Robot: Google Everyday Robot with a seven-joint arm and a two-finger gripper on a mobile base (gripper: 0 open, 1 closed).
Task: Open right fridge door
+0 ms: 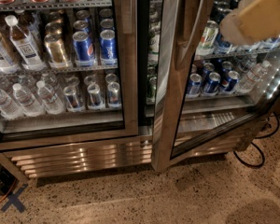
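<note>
You are looking at the right fridge door (pixel 166 101) standing swung out from the cabinet, its steel edge facing you, just beside the closed left door (pixel 129 55). The gripper (pixel 259 14) is hovering at upper right above the blue cans (pixel 212 82). It is not gripping anything.

The right fridge door (pixel 170 101) has a brushed silver frame with a black inner rim. The cans (pixel 212 80) beside it are blue (silver-topped). At upper right, the gripper (pixel 259 15) is pale tan. The floor (pixel 130 195) is speckled brown.

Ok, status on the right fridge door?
Tool upper right, before the shelves. Right fridge door swung partly open. Black cable on floor at right.
</note>
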